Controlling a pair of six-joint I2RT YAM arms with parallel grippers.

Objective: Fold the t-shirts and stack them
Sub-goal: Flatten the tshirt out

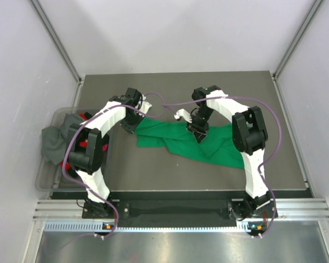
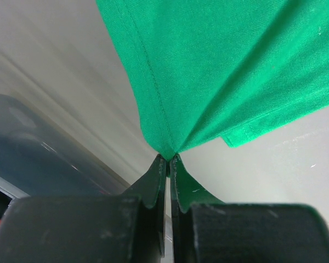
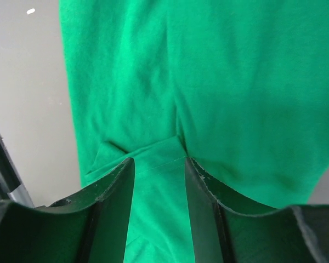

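A bright green t-shirt (image 1: 181, 141) lies crumpled across the middle of the table. My left gripper (image 1: 129, 125) is at its left edge. In the left wrist view the gripper (image 2: 169, 158) is shut on a pinched corner of the green t-shirt (image 2: 225, 71) by its hem. My right gripper (image 1: 198, 133) is down on the shirt's middle. In the right wrist view the gripper (image 3: 159, 164) is open, its fingers (image 3: 114, 192) straddling a hemmed fold of the green t-shirt (image 3: 236, 82). A grey t-shirt (image 1: 54, 141) hangs over the bin's edge, with red cloth (image 1: 85, 143) inside the bin.
A clear plastic bin (image 1: 44, 176) stands at the table's left edge, beside the left arm; it also shows in the left wrist view (image 2: 33, 148). Purple cables loop above both arms. The table's dark mat (image 1: 170, 175) is bordered by grey walls.
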